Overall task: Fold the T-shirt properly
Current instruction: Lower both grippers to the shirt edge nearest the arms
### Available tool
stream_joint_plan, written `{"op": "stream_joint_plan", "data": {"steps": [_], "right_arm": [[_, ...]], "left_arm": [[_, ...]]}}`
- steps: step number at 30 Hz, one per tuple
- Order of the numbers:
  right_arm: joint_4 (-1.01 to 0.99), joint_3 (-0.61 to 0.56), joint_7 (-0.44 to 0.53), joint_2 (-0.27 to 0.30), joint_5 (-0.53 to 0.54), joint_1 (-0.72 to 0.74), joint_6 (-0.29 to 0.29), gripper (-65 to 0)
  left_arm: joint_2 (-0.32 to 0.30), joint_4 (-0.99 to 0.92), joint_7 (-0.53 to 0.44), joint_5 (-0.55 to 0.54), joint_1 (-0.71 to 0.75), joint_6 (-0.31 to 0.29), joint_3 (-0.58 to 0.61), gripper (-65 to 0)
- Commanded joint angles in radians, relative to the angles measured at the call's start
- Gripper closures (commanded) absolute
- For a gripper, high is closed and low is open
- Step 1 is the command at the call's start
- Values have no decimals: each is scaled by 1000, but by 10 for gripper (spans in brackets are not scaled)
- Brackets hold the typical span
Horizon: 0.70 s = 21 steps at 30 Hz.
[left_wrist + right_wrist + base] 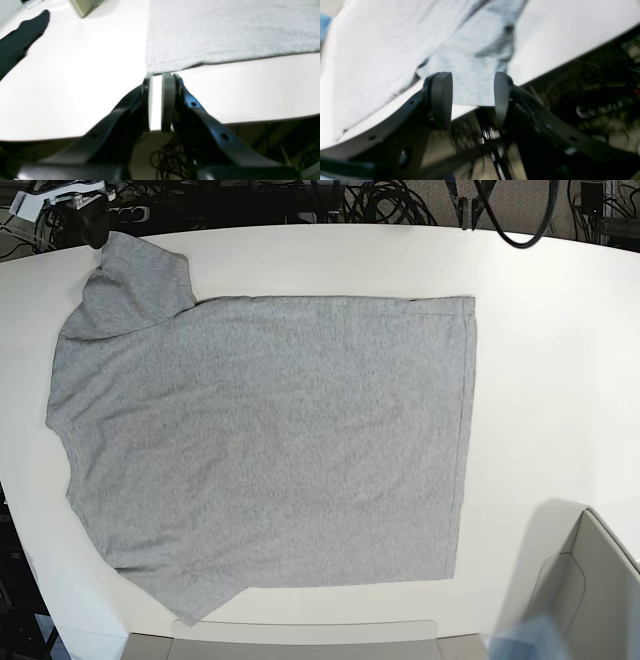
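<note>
Jaws told the story — your right gripper point(472, 100) stood spread at a sleeve of the T-shirt point(270, 450), your left gripper point(160, 77) barely parted by its hem corner, so you needed both pinches seated evenly before lifting.

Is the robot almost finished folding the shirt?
Not yet. Done: the T-shirt lies spread flat on the table, plain side up. In hand: nothing is gripped. The right gripper stands open at a sleeve by the table's edge, and the left gripper, jaws slightly apart, sits just short of the hem corner. Left: every fold, since none shows so far.
</note>
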Motion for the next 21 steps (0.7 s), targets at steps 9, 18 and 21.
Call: {"op": "stream_joint_plan", "data": {"steps": [9, 18, 21], "right_arm": [[-143, 197, -392, -99, 60, 271, 164, -269], [-165, 414, -750, -287, -206, 538, 244, -269], [-165, 473, -862, -361, -319, 630, 332, -269]], "left_arm": [[-1, 21, 3, -2, -2, 6, 4, -78], [-3, 106, 114, -4, -3, 6, 4, -78], [-3, 119, 138, -4, -17, 6, 4, -78]]}}
